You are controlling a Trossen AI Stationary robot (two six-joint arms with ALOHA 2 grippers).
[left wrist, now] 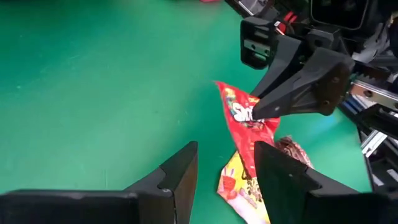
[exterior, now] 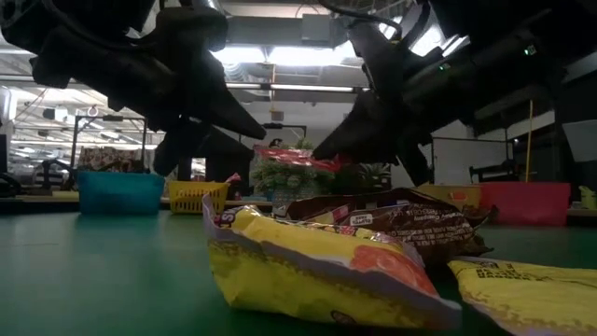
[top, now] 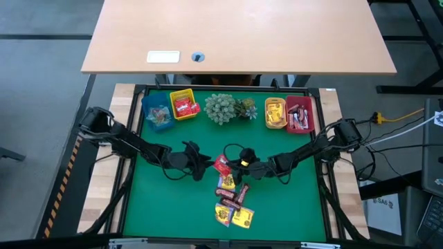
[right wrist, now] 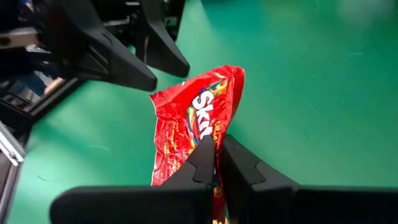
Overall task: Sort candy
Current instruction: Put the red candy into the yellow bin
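Note:
A red candy packet [top: 221,164] with white lettering hangs above the green mat, between my two grippers. My right gripper [right wrist: 216,152] is shut on it, reaching in from the table's right side. My left gripper [left wrist: 227,168] is open and faces the packet [left wrist: 245,127] from the left, a short way off and touching nothing. Just nearer than the grippers lies a pile of candy [top: 232,204]: yellow packets [exterior: 308,266] and dark brown-red bars [exterior: 410,224], all lying flat on the mat. My right gripper pinches the red packet between its two fingertips [left wrist: 264,112], near the middle of the packet's side edge [right wrist: 208,134]. The fingers slant down from the table's right. The packet is lifted clear of the mat [exterior: 294,157], crumpled and tilted.
Along the far edge stand a blue bin [top: 157,116], a yellow bin [top: 183,105], a grey-green plant cluster [top: 225,108], an orange bin [top: 275,114] and a red bin [top: 300,114], each holding some candy. Bare green mat [top: 166,207] lies left and right of the pile.

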